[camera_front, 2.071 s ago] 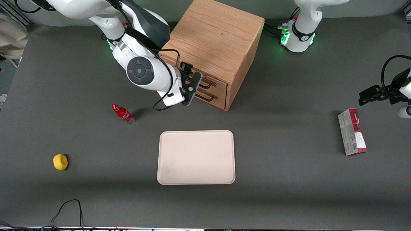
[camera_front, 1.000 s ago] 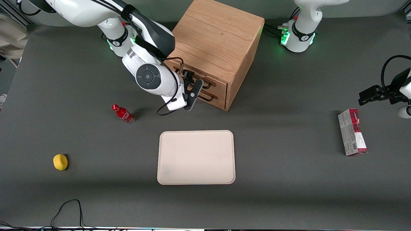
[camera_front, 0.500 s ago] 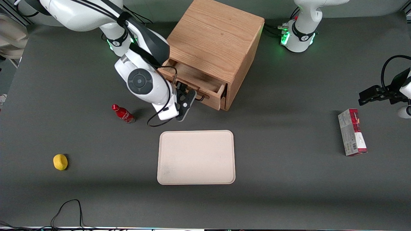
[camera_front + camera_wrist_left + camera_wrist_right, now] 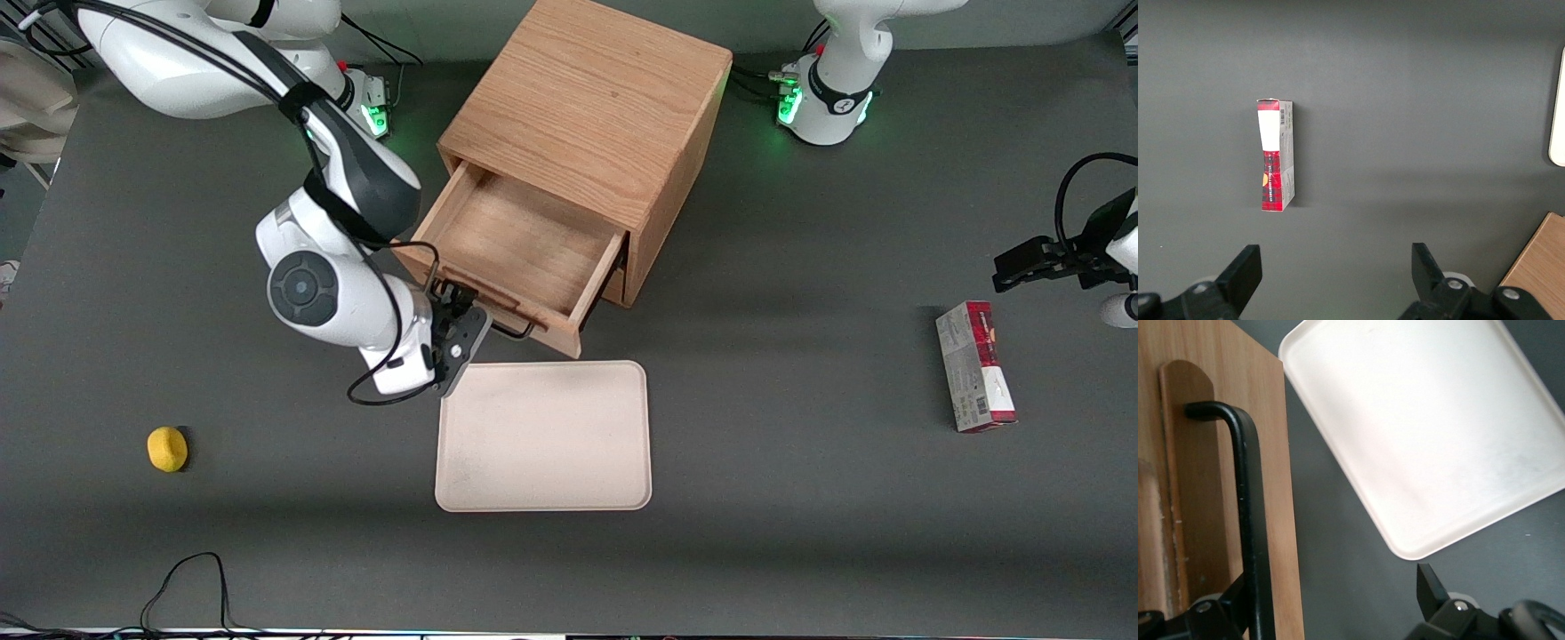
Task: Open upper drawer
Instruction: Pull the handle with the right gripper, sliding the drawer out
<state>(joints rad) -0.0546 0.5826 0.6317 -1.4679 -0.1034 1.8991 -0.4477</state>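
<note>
Half a second back we had the drawer (image 4: 520, 244) only partly out of the cabinet (image 4: 591, 107); now it stands far out, its bare wooden floor open to the front camera and its front panel almost over the near edge of the tray (image 4: 542, 436). Two seconds ago it was fully shut. We judge the task still under way: the drawer is open wide, and more pulling slides it further out, with the cabinet staying put.

Our gripper (image 4: 458, 338) sits at the drawer's front, toward the working arm's end of the handle (image 4: 1248, 513). In the right wrist view the black bar runs between the fingers (image 4: 1431, 587), which stand spread well wider than the bar, one on each side. We cannot tell whether either finger touches the bar; it is hooked rather than pinched, and nothing else is held.

The lower drawer is hidden beneath the open one. What seems left is to pull the drawer further out, then back the gripper off the handle without nudging the drawer inward.
</note>
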